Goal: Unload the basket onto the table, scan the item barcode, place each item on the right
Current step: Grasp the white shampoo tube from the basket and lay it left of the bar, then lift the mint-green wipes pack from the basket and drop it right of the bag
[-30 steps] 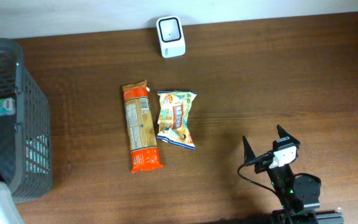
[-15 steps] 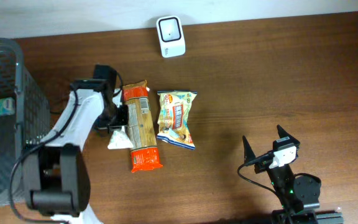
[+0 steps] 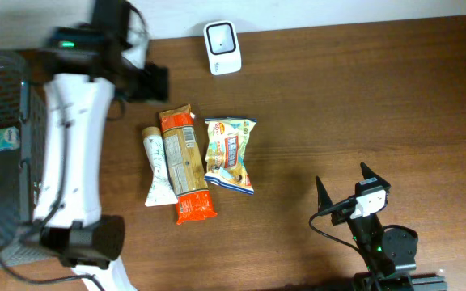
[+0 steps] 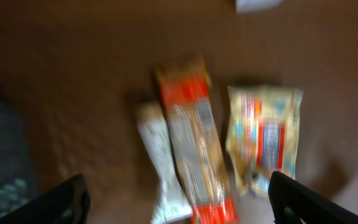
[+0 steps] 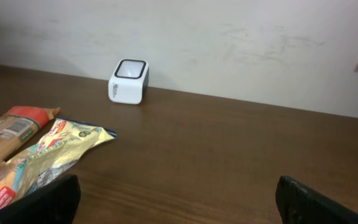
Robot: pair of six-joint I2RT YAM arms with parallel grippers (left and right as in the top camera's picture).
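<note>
A white tube (image 3: 158, 170) lies on the table, touching the left side of an orange packet (image 3: 183, 166). To the right of the packet lies a yellow snack bag (image 3: 230, 153). The white scanner (image 3: 222, 47) stands at the far edge. My left gripper (image 3: 158, 82) hovers above and behind the items, open and holding nothing. Its blurred wrist view looks down on the tube (image 4: 163, 162), the packet (image 4: 194, 143) and the bag (image 4: 263, 137). My right gripper (image 3: 350, 194) rests open near the front right, facing the scanner (image 5: 129, 81) and the bag (image 5: 48, 155).
A dark mesh basket (image 3: 43, 137) stands at the left edge with a green-and-white item (image 3: 2, 139) inside. The left arm (image 3: 71, 153) stretches over the table between the basket and the tube. A pale wall runs behind the scanner.
The left arm came over from the basket, laid the white tube down beside the orange packet, opened its jaws and pulled up and away toward the far edge. The right arm has not moved.
</note>
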